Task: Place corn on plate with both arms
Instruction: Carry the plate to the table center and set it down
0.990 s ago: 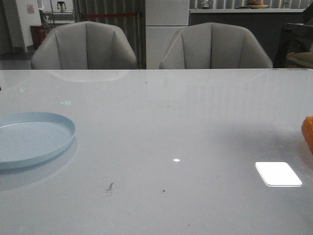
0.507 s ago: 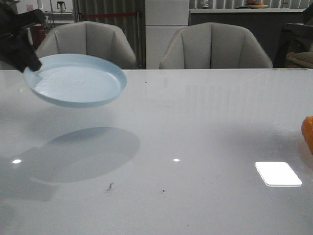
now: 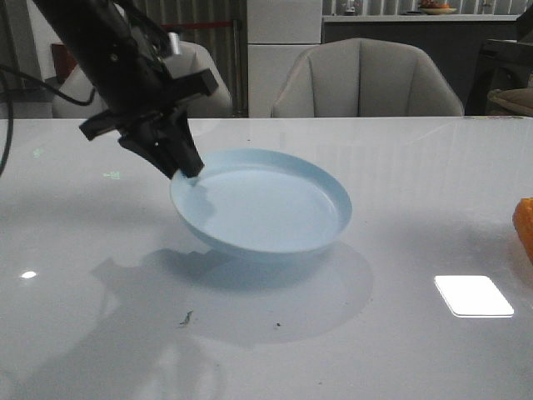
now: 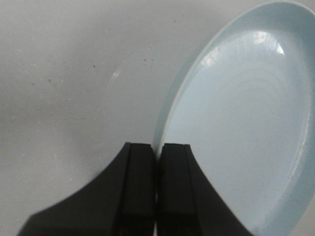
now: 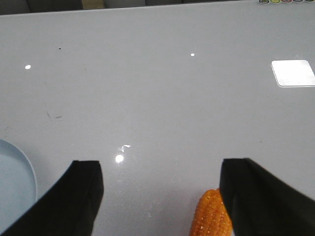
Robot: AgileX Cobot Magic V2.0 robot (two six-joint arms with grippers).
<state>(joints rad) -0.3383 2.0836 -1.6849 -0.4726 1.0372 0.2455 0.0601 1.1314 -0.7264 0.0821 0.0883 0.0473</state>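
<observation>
Right now you are in the plate-moving step: your left gripper (image 3: pixel 185 163) has its jaws pinched on the far-left rim of the plate (image 3: pixel 262 204), which hangs tilted just above the middle of the worktop (image 3: pixel 400 192). Next you need to level it and set it down. On the right, your right gripper (image 5: pixel 160 196) hovers with jaws spread well above the corn (image 5: pixel 211 214), lying near the worktop's right edge; open surface lies between.
</observation>
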